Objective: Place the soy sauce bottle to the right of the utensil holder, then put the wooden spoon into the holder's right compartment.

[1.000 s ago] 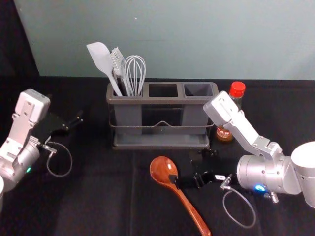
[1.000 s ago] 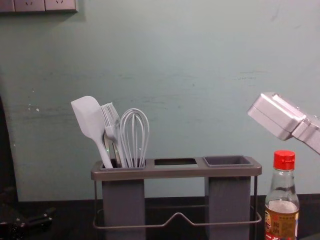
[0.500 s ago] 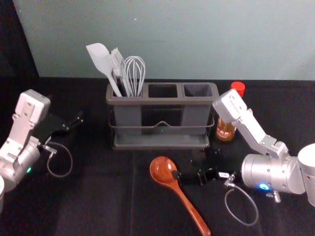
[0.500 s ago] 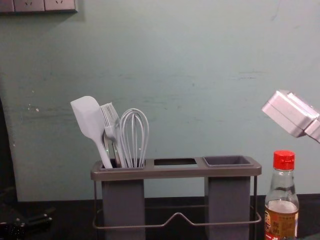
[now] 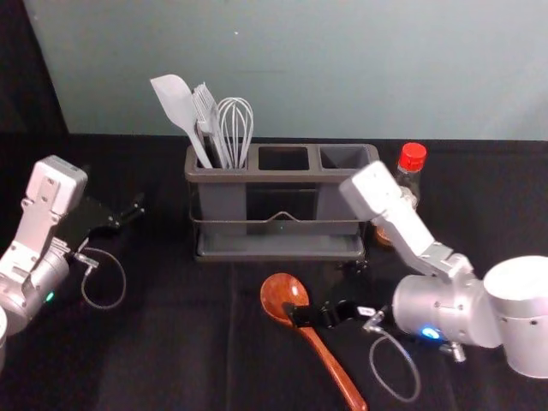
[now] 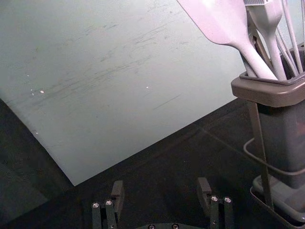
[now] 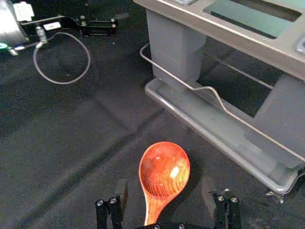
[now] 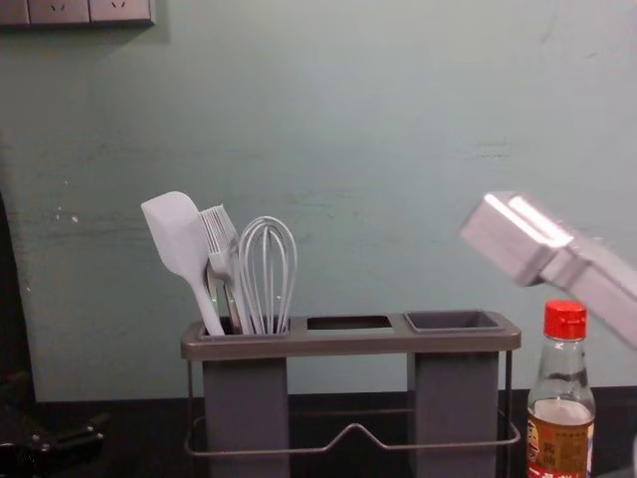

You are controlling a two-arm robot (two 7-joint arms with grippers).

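Right of the utensil holder stands the soy sauce bottle, that step apparently done. The wooden spoon lies in front, ungrasped below the right gripper's wide-spread fingers, its insertion left to do; the left gripper idles wide at left.

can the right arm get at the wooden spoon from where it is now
Most likely yes: the right gripper is open above the wooden spoon, not yet around its neck, and nothing seems to block it.
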